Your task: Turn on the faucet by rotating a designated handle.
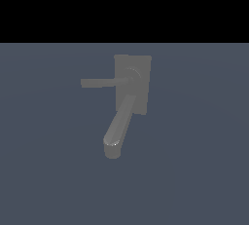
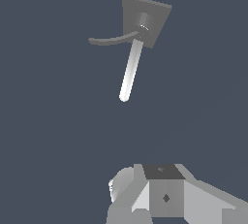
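In the exterior view, locate the faucet (image 1: 132, 84) at upper centre of the frame. Its handle (image 1: 102, 83) lies horizontal, extending toward frame left from the hub; the arm is absent there. In the wrist view, the gripper (image 2: 145, 203) sits at the bottom edge, well apart from the handle (image 2: 114, 40). You cannot tell its opening.

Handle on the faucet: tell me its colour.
The handle is a plain matte grey, matching the rest of the faucet; it shows best in the exterior view.
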Controlling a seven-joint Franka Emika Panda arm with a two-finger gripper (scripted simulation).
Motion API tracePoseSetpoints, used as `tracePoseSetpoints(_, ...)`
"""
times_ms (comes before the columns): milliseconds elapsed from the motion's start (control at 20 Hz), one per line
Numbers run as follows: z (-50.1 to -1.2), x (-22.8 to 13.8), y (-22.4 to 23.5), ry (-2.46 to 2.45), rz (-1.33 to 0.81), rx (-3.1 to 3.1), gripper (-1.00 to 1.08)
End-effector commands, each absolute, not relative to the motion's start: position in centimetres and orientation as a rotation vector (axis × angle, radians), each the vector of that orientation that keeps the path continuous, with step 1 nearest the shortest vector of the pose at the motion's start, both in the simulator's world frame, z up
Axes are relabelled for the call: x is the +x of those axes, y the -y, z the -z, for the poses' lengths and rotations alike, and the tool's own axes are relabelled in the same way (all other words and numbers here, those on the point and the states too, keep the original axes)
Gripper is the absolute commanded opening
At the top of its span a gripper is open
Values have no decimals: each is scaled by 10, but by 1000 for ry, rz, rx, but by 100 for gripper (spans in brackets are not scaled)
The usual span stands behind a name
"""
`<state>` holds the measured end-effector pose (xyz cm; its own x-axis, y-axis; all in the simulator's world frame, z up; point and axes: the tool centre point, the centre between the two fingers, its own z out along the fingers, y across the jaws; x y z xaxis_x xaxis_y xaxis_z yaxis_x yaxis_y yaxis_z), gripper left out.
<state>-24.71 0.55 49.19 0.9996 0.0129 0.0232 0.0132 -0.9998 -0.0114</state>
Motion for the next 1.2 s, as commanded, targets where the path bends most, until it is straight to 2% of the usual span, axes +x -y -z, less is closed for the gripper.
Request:
tracePoseSetpoints(0,-492,-247,-6,20,36,-3130,-100)
tracePoseSetpoints(600,-506,-242,4,-15,150,-3281,-100)
tracePoseSetpoints(1150,-553,-228,14,-86,484,-3656,-100)
